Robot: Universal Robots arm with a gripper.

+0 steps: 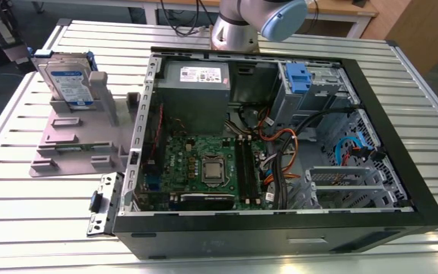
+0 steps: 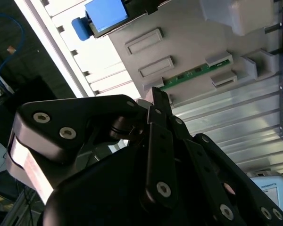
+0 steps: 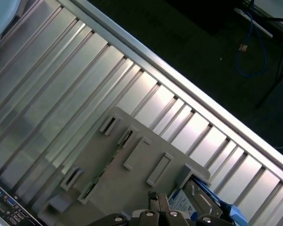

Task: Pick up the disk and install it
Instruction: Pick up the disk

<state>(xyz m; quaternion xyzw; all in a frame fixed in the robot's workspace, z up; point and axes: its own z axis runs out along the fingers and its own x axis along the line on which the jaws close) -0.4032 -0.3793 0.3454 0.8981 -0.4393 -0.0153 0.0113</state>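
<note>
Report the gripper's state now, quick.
Gripper: jaws closed on nothing; the disk stands in the grey stand, apart from the gripper.

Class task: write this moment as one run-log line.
stage: disk not picked | disk: upright in grey stand, exterior view's left of open computer case | claw: facing stand, apart from disk

The arm (image 1: 234, 31) is sporting silver tubing and a pale blue joint cap (image 1: 284, 17), while the gripper (image 2: 156, 96) is rocking matte black linkages dotted with shiny silver screws (image 2: 67, 133).
</note>
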